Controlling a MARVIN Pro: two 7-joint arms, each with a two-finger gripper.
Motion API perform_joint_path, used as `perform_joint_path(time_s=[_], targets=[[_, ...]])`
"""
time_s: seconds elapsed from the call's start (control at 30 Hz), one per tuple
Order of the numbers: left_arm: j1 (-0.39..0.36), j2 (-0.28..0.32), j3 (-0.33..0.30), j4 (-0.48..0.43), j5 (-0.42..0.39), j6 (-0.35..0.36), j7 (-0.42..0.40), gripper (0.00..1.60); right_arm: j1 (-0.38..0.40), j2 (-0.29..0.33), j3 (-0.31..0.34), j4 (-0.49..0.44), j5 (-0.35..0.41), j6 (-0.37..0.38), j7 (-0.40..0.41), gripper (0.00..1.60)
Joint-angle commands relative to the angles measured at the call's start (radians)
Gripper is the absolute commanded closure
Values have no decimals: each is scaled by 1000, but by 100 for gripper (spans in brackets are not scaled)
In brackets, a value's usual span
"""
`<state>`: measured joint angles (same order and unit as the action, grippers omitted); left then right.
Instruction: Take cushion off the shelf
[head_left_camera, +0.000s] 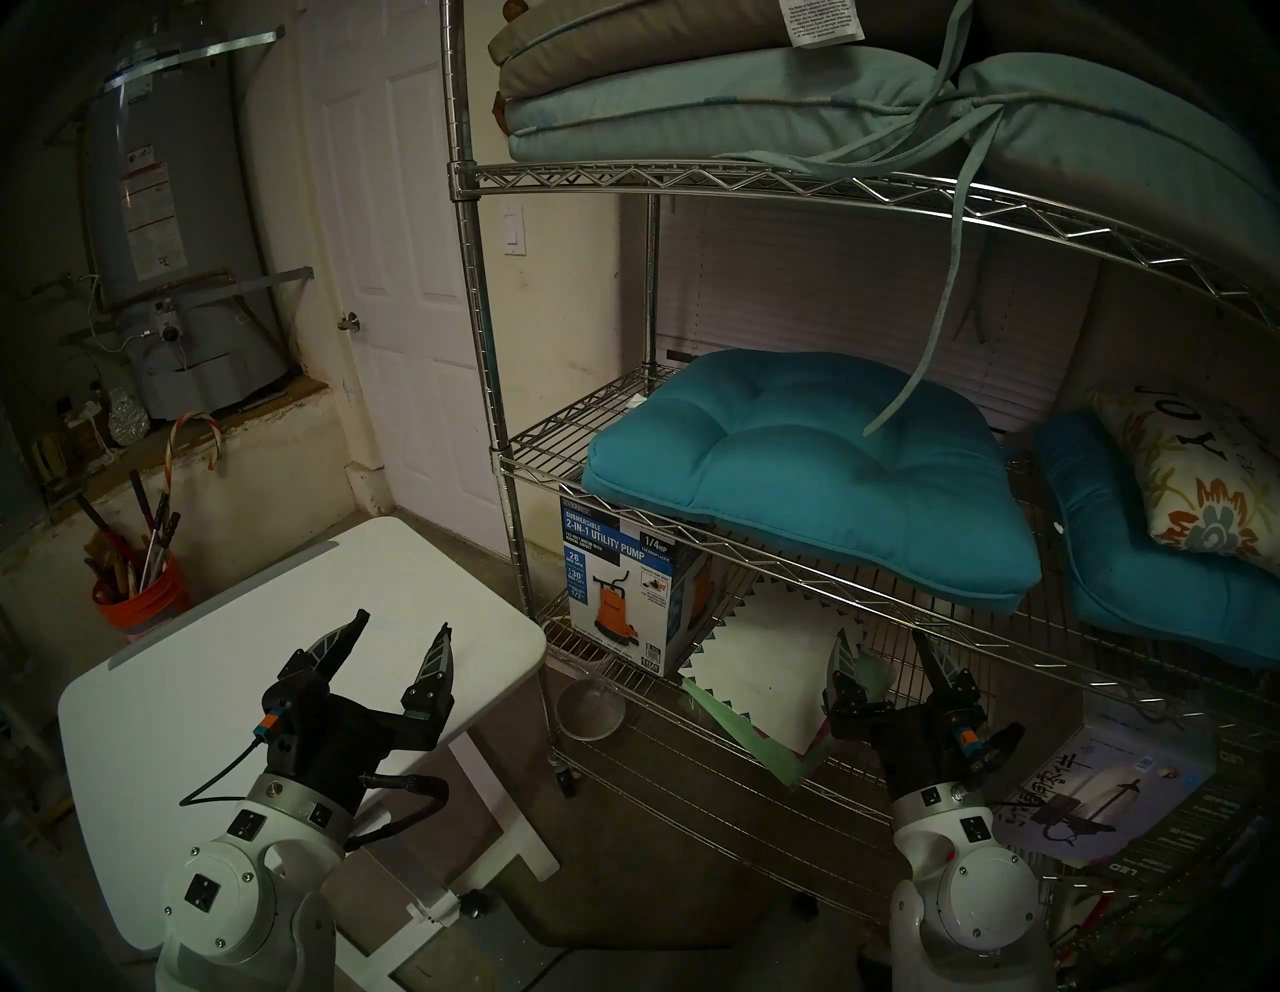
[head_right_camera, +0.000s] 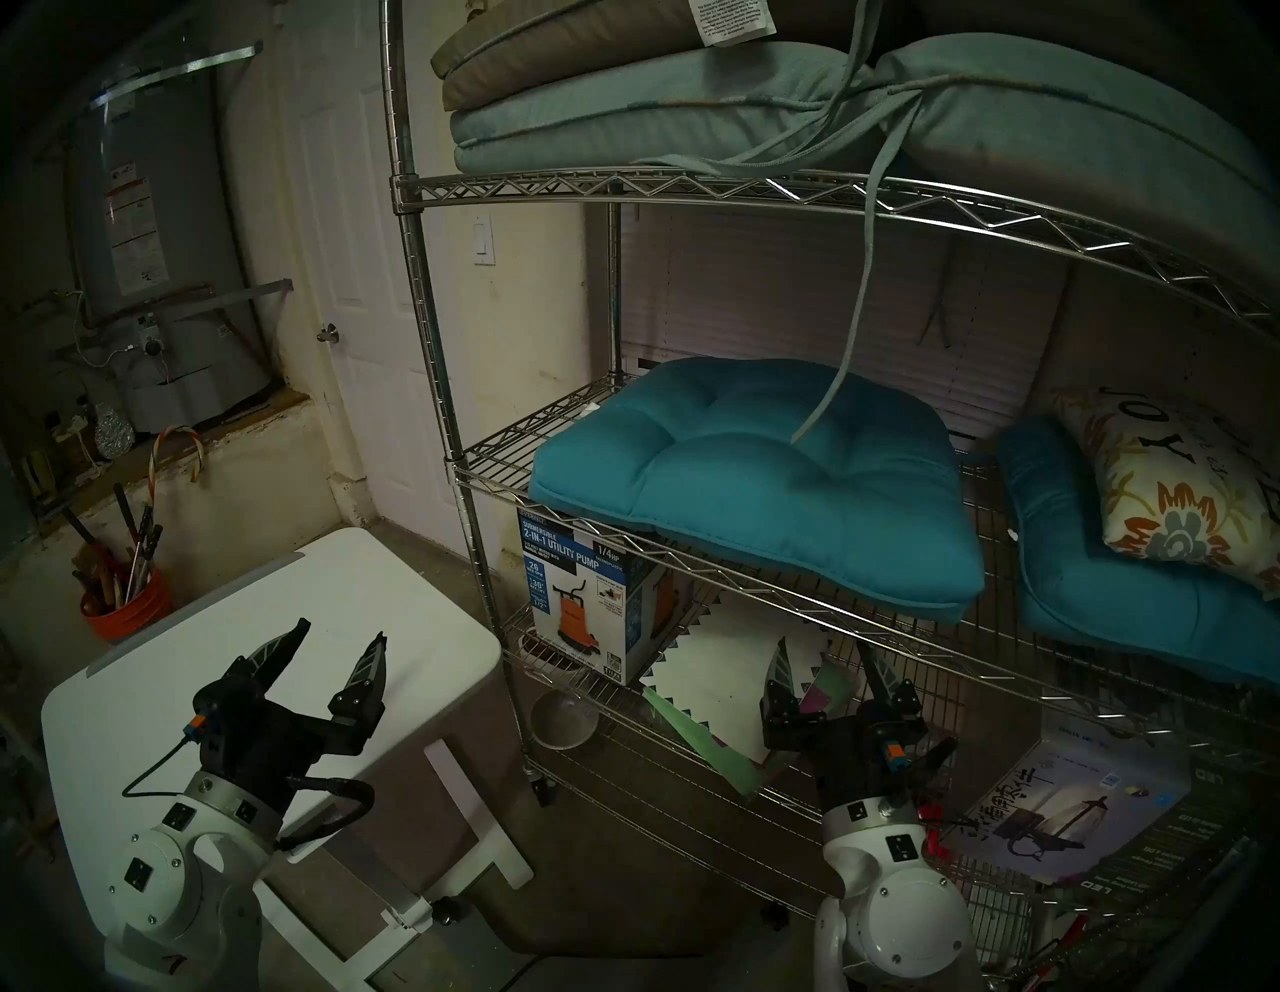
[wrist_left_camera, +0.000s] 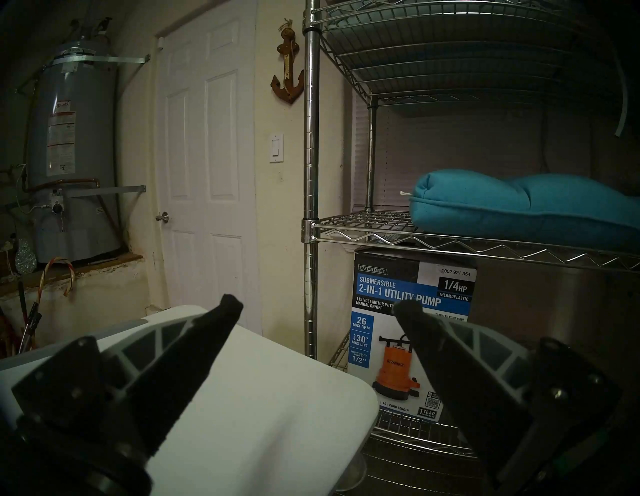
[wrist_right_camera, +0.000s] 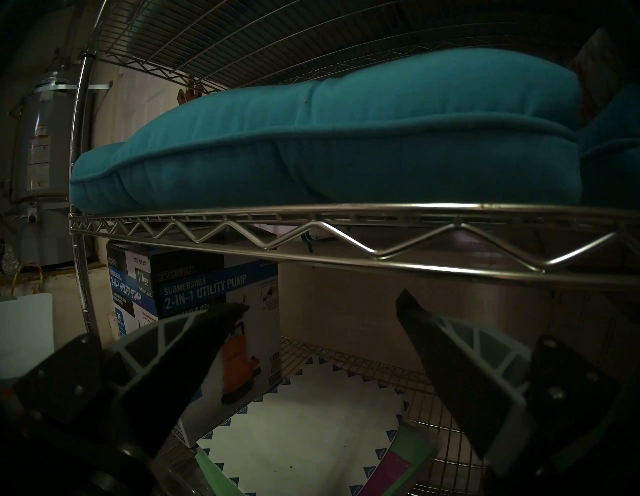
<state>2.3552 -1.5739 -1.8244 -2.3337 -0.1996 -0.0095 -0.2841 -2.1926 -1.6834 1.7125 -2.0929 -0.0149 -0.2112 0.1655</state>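
Observation:
A bright teal tufted cushion (head_left_camera: 803, 471) (head_right_camera: 748, 478) (wrist_left_camera: 526, 204) (wrist_right_camera: 325, 138) lies flat on the middle tier of the chrome wire shelf (head_left_camera: 485, 346) (head_right_camera: 422, 332) (wrist_left_camera: 311, 173) (wrist_right_camera: 346, 225), its front edge overhanging the tier's rim. My left gripper (head_left_camera: 403, 630) (head_right_camera: 343, 637) (wrist_left_camera: 318, 304) hangs open over the white table, left of the shelf, with nothing between its fingers. My right gripper (head_left_camera: 880, 641) (head_right_camera: 821, 648) (wrist_right_camera: 322, 304) stands open and empty just below the cushion's tier, in front of the lower tier.
A white tabletop (head_left_camera: 208, 693) stands at left. A utility pump box (head_left_camera: 623, 596) and papers (head_left_camera: 762, 679) lie on the lower tier. A second teal cushion (head_left_camera: 1143, 582) under a floral pillow (head_left_camera: 1191, 485) sits to the right. Pale cushions (head_left_camera: 692, 104) fill the top tier, a tie strap (head_left_camera: 928, 346) dangling.

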Motion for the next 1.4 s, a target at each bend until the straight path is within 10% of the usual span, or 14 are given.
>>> perform_joint_path(time_s=[0.0, 1.37], targets=[[-1, 0, 0, -18, 0, -2, 0, 0, 1, 1, -1, -19, 0, -3, 1, 0], [-1, 0, 0, -18, 0, -2, 0, 0, 1, 1, -1, -19, 0, -3, 0, 0]])
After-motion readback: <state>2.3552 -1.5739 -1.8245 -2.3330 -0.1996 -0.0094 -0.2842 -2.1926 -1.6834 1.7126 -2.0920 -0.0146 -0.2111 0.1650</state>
